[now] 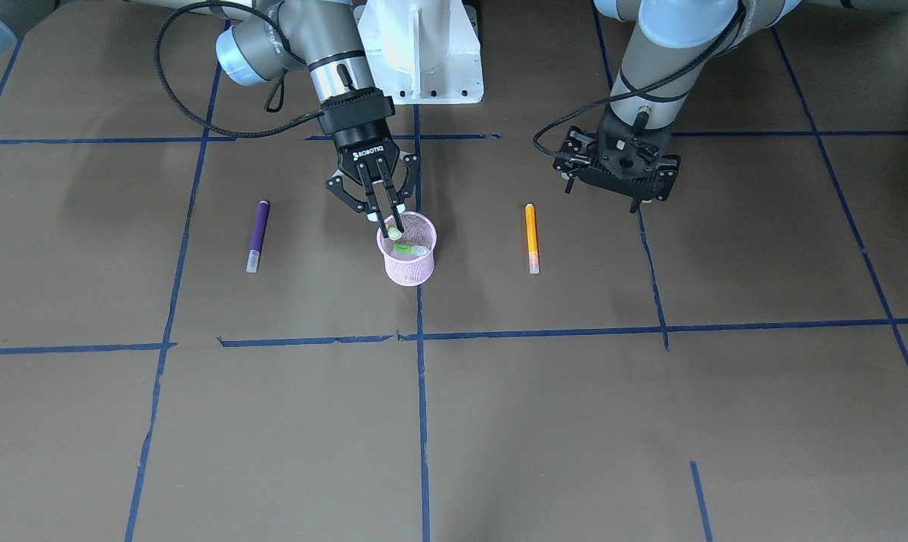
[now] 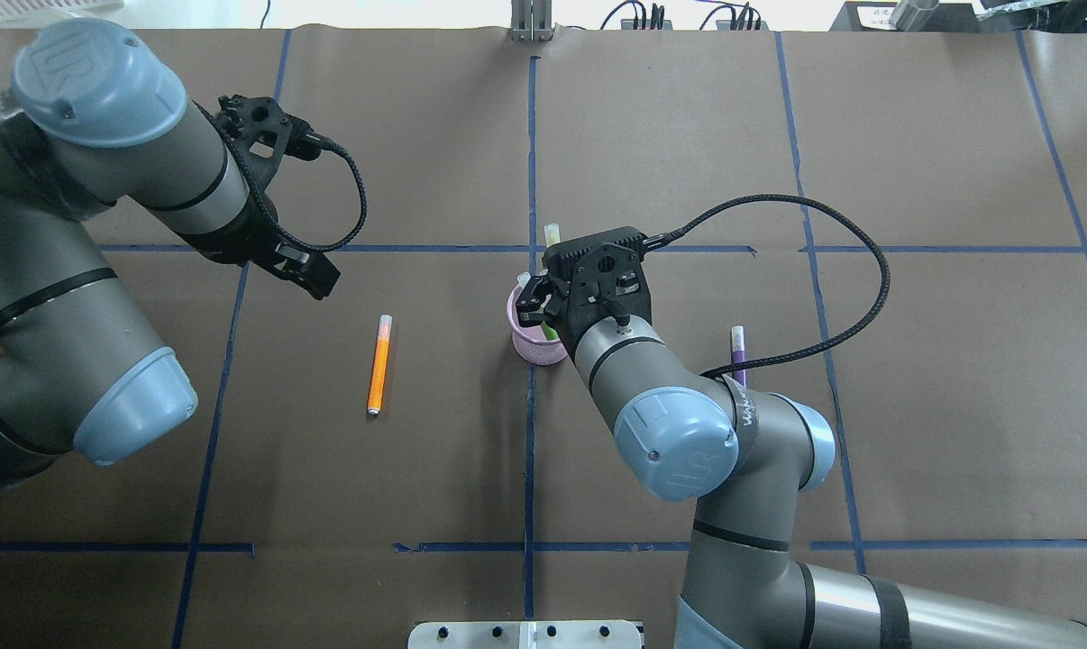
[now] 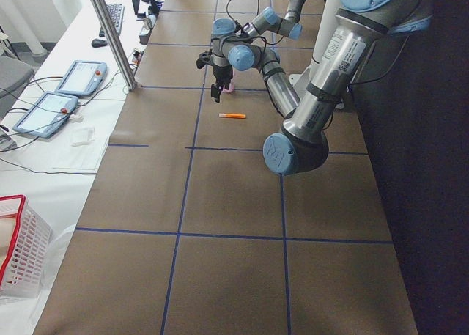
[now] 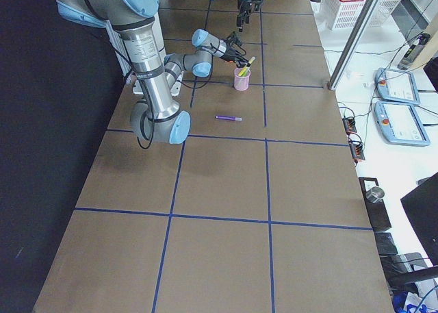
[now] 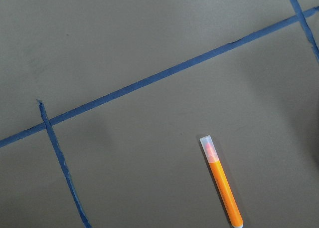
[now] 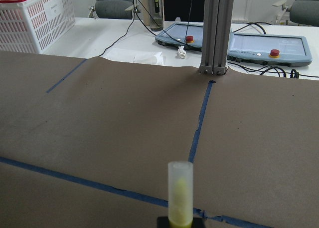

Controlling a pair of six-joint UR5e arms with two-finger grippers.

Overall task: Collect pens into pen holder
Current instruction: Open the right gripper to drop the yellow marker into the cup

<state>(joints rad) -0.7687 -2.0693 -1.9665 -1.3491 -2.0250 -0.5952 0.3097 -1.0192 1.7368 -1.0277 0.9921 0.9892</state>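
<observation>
Left tool (image 2: 316, 278) hangs above the tabletop (image 2: 913, 406) at the overhead view's left. It points down, and its fingers are wide open. Nothing shows between them, and its own wrist camera sees only brown paper, blue tape lines (image 5: 149, 81) and a pen.

That pen is the orange pen (image 2: 379, 363). It lies flat on the tabletop just beside the left tool, on the robot's side of it, with its pale cap end pointing away from the robot. Nothing touches it.

Further right, near the middle tape line, stands the pen holder (image 1: 409, 263), a pink mesh cup set upright. A green pen (image 1: 409, 248) lies slanted inside it.

Right tool (image 1: 388, 223) is directly over the holder's mouth. Its fingers are closed tight around a yellow pen (image 6: 180, 193). This pen is tilted, with its pale cap end up and leaning away from the robot. The lower end is at the holder's rim. I cannot tell whether it reaches the bottom.

Rightmost lies the purple pen (image 1: 257, 235), flat on the tabletop and well apart from the holder. Its cap end also points away from the robot. In the overhead view the right arm hides part of it.
</observation>
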